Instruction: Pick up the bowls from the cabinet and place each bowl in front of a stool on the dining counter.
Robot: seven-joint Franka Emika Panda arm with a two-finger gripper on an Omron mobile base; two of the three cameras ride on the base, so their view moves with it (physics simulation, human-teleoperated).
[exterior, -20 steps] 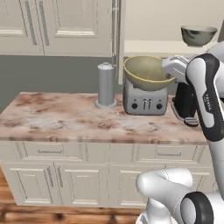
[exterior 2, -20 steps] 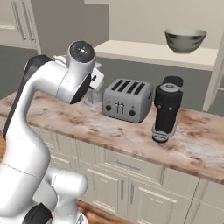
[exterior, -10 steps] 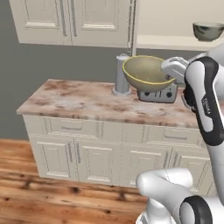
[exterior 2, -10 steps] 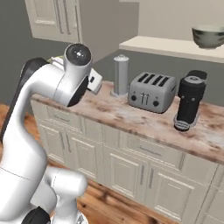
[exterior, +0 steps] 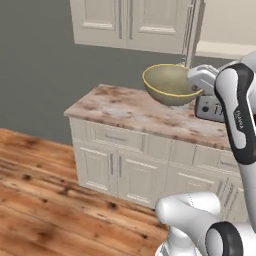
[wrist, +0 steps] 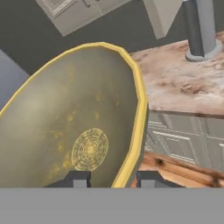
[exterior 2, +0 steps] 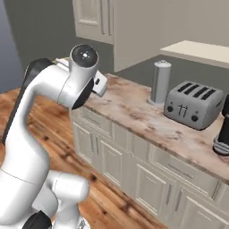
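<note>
The gripper is pinching the rim of the olive bowl: in the hand view one finger tip is sitting inside the yellow edge and the other outside it, so the wall of the bowl is clamped between them. The bowl is being carried in the air, mouth upward and slightly tilted, over the floor in front of the marble-topped run of drawers and touching nothing but the gripper. A rim grip of this kind is probably chosen because the bowl is too wide to be taken across its body; it is leaving the weight hanging to one side of the fingers, so slipping or swinging is the main risk in my judgement.

The bowl is clear of the cabinet, whose doors are showing above and behind it. Neither a stool nor the dining counter is appearing in these views, so the placing step is judged not yet begun.

Surroundings: a toaster and a tall grey canister are standing on the run, the canister just beside the toaster. A dark appliance is standing at the right edge of the right base view. A pale shelf is projecting above them. Wooden floor is lying open to the left. The edge of the run, near the carried bowl, is the closest obstacle.
</note>
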